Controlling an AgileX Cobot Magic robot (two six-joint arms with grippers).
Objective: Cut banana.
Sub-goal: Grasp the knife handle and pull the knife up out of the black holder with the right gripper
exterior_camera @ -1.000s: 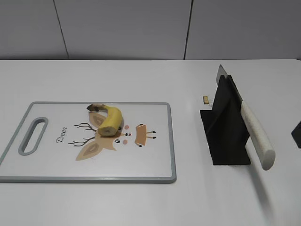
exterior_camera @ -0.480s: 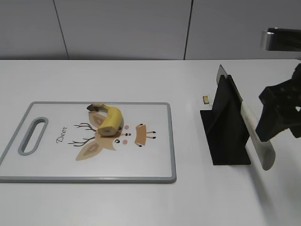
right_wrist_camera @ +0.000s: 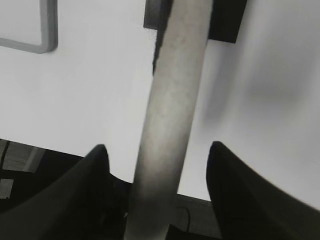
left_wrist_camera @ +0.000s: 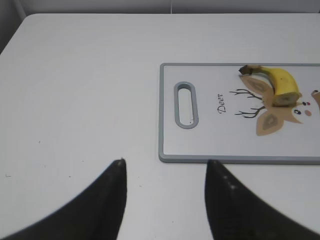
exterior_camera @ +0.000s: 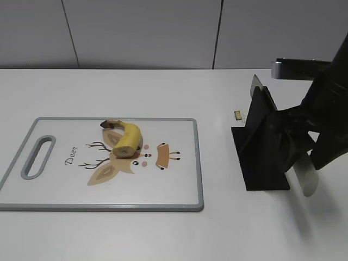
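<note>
Right claw (right_wrist_camera: 157,165) now moving in over knife handle (right_wrist_camera: 172,100) at the stand (exterior_camera: 261,147).
I'm seeing both claws gaping wide, L claw (left_wrist_camera: 165,195) hovering w/ nothing gripped; banana (exterior_camera: 126,138) lying on cutting board (exterior_camera: 179,185).

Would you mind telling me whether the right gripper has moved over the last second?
Yes. The right gripper has come in leftward to the black knife stand, straddling the knife's white handle.

I see a yellow banana (exterior_camera: 126,139) with a brown stem end on a white board (exterior_camera: 65,187) edged in grey, printed with a tan deer and the dark word "Deer". Right of the board, a black stand (exterior_camera: 261,147) holds a knife (exterior_camera: 307,176) with an off-white, speckled handle. The table (exterior_camera: 163,234) is white, the wall grey.
</note>
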